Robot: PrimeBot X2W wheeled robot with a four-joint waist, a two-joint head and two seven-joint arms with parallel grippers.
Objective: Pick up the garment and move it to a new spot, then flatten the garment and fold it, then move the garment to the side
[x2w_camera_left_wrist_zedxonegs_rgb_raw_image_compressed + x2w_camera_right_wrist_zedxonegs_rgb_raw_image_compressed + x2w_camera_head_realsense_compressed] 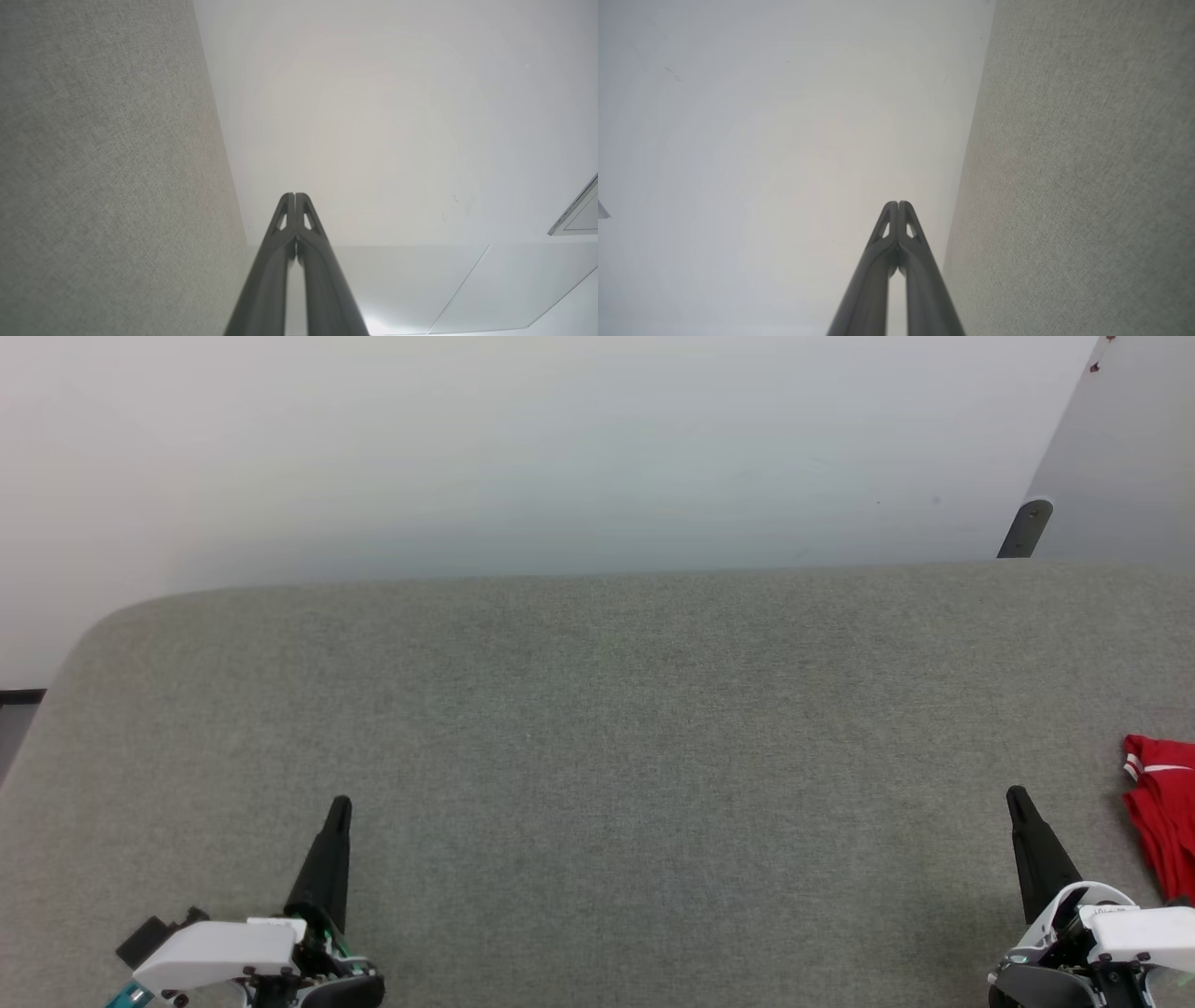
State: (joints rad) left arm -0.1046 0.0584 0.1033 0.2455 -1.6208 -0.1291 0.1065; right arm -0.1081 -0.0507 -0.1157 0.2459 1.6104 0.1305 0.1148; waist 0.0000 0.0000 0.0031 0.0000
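Starting on the left: the left jaws sit low over the grey desk (pixel 597 709), their two dark fingers (pixel 271 280) pressed tight together, tips touching, nothing pinched between them. Ahead of those tips there is bare grey felt running to the desk's far edge and a pale wall (pixel 560 448).

Across to the right jaws, and it's the same picture. Their fingers (pixel 924 298) are closed tip to tip on nothing, pointing the same way as the left pair.

And there's the garment (pixel 1162 812)! It's red cloth with white-striped trim, lying on the desk just off the outer side of the right jaws, level with their tips and well apart from the left jaws. The frame edge cuts most of it off, so I can't tell whether it's folded or bunched.

That fits a jersey waiting at the side to be fetched, or one already folded and set aside. My read is that the fabric looks limp and slippery, and would sag from a single pinch.
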